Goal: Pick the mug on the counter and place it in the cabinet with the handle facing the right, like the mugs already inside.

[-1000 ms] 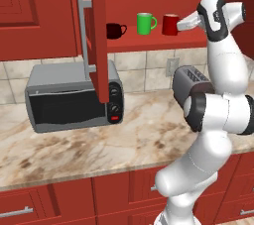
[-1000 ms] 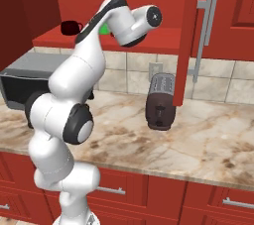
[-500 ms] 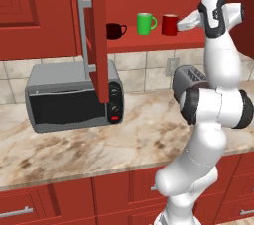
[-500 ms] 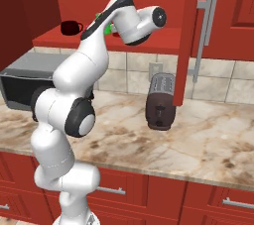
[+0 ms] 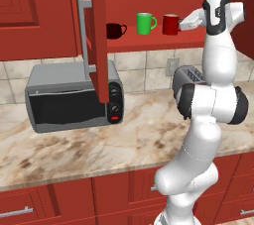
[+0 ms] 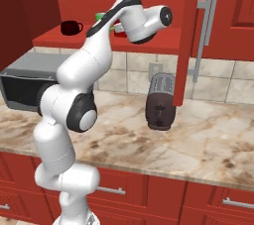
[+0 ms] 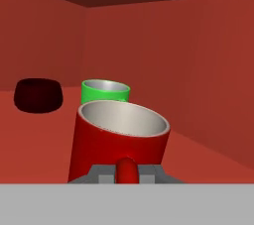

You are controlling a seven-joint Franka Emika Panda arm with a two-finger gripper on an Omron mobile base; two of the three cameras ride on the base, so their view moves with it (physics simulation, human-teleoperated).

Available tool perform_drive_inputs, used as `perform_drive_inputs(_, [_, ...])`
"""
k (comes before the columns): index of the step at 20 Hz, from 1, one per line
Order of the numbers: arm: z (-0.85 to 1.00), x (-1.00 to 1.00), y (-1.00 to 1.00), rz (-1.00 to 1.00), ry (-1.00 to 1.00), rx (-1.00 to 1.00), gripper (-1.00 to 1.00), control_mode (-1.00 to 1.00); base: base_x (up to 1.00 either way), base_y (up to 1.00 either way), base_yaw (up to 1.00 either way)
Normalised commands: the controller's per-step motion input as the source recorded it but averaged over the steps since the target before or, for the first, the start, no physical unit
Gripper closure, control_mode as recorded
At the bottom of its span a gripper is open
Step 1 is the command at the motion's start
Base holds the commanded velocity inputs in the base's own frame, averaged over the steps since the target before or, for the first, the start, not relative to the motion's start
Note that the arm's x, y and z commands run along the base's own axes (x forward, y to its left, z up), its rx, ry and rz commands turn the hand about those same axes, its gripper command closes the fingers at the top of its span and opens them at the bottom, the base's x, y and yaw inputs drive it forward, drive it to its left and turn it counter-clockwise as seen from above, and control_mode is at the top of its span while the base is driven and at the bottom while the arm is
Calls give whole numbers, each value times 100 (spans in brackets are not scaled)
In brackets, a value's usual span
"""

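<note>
Red mug sits near the middle of the cabinet shelf, just beside the green mug, with the dark mug farther left. In the hand view the jaws are clenched on the red mug's handle, which points back toward the hand. No writing can be read on any mug. Against half a second earlier, the red mug stands at the same spot, while the arm's upper links have shifted slightly. Below, a microwave and toaster stand on the counter.
</note>
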Motion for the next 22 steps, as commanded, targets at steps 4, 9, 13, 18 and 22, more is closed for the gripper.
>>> perform_drive_inputs(4, [0, 4, 0, 0, 0, 0, 100, -100, 0, 0, 0])
perform_drive_inputs(9, [-7, 16, 0, 0, -1, 0, 100, -100, 0, 0, 0])
perform_drive_inputs(13, [-9, 29, 0, 0, -2, 0, 100, -100, 0, 0, 0])
perform_drive_inputs(18, [-10, 33, 0, 0, -1, 0, 100, -100, 0, 0, 0])
perform_drive_inputs(22, [-9, 34, -1, 0, 0, 0, 100, -100, 0, 0, 0])
